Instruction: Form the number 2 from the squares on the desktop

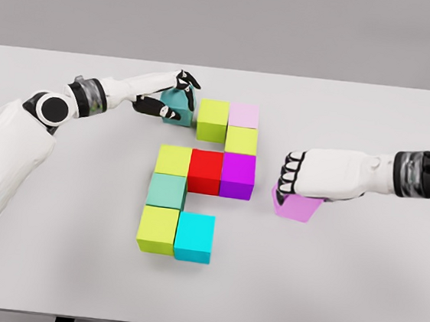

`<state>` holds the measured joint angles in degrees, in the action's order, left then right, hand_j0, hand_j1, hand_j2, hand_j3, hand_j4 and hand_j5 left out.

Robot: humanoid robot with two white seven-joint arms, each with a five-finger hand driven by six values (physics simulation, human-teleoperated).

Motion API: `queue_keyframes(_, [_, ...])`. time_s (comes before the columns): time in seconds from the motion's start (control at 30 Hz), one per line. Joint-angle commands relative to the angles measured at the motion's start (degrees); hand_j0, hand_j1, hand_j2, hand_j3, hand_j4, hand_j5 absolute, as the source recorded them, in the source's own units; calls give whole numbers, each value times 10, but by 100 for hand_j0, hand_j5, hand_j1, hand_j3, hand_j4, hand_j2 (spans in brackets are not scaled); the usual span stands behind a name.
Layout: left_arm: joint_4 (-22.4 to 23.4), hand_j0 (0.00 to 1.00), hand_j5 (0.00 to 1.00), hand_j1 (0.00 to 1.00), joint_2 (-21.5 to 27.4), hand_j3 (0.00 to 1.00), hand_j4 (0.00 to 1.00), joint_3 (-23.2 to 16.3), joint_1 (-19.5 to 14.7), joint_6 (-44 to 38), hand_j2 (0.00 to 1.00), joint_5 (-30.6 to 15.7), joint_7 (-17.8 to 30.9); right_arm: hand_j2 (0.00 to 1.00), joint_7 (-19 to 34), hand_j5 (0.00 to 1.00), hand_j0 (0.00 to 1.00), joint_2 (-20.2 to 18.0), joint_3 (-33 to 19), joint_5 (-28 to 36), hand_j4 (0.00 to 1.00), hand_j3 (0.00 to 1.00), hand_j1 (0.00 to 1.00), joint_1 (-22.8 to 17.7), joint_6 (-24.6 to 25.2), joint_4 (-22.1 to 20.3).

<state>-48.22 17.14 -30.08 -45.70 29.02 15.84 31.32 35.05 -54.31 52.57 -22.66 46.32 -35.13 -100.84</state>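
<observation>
**Two cubes in hand, two gaps left in the 2**

While most of the figure already lies on the table [356, 283], its top-left and bottom-right cells look unfilled, and each robot hand has a cube for one of them.

The left robot hand [168, 94] reaches in from the upper left and grips a teal cube [176, 105], dark fingertips pinching it from the far and near sides. That cube sits tilted, just left of the lime cube [212, 119] that starts the top row, close to touching it. The cell it seems meant for is right there, so the move is short: square the cube up and press it flush against the lime cube's left face.

The right robot hand [296, 176] comes in from the right, fingers curled down over a pink-violet cube [296, 206] that rests on the table, apart from the figure, to the right of the purple cube [237, 176]. The fingers are closed over its top; whether it is lifted I cannot tell.

The bottom row holds only a lime cube [157, 229] and a cyan cube [194, 236]. The open cell is just right of the cyan cube, so from the right robot hand it lies down and to the left, nearer that arm than the left one. My judgement is that this placement decides the figure: the cube must travel toward the robot and leftward, passing below the purple cube without nudging it, and land edge to edge with the cyan cube.
</observation>
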Motion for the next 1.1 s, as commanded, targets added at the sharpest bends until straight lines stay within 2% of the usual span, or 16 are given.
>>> queue_keyframes(0.0, [0, 41, 41, 41, 0, 41, 41, 1, 0, -2, 41, -4, 0, 49, -1, 49, 49, 1, 10, 12, 49, 49, 49, 0, 1, -1])
queue_keyframes(0.17, [1, 42, 42, 42, 0, 42, 42, 1, -1, -3, 42, -4, -1, 49, -1, 49, 49, 9, 16, 12, 49, 49, 49, 1, 1, -1])
queue_keyframes(0.2, [1, 48, 48, 48, 0, 48, 48, 1, -1, -6, 48, -4, -1, 49, -1, 49, 49, 12, 29, 12, 49, 49, 49, 3, 1, -1])
queue_keyframes(0.3, [0, 74, 74, 74, 0, 74, 74, 2, -2, -8, 74, -5, -2, 49, -1, 49, 49, 18, 38, 13, 49, 49, 49, 5, 1, -2])
queue_keyframes(0.43, [-2, 79, 79, 79, 0, 79, 79, 2, -1, -7, 79, -6, -2, 49, -1, 49, 49, 23, 41, 31, 49, 49, 49, 11, 1, -2])
queue_keyframes(0.93, [-1, 100, 100, 100, 3, 100, 100, 1, -4, -7, 100, -5, -2, 49, -1, 49, 49, 39, 72, 32, 49, 49, 49, 19, 1, -3])
queue_keyframes(0.97, [0, 100, 100, 100, 3, 100, 100, 1, -4, -7, 100, -5, -1, 54, -1, 54, 54, 39, 72, 32, 54, 54, 54, 20, 1, -3])
queue_keyframes(1.03, [2, 100, 100, 100, 4, 100, 100, 0, -4, -8, 100, -4, 0, 82, -1, 82, 82, 39, 72, 32, 82, 82, 82, 22, 1, -3])
queue_keyframes(1.07, [3, 100, 100, 100, 4, 100, 100, -7, -6, -12, 100, -4, 0, 90, -1, 90, 90, 38, 72, 32, 90, 90, 90, 22, 1, -3])
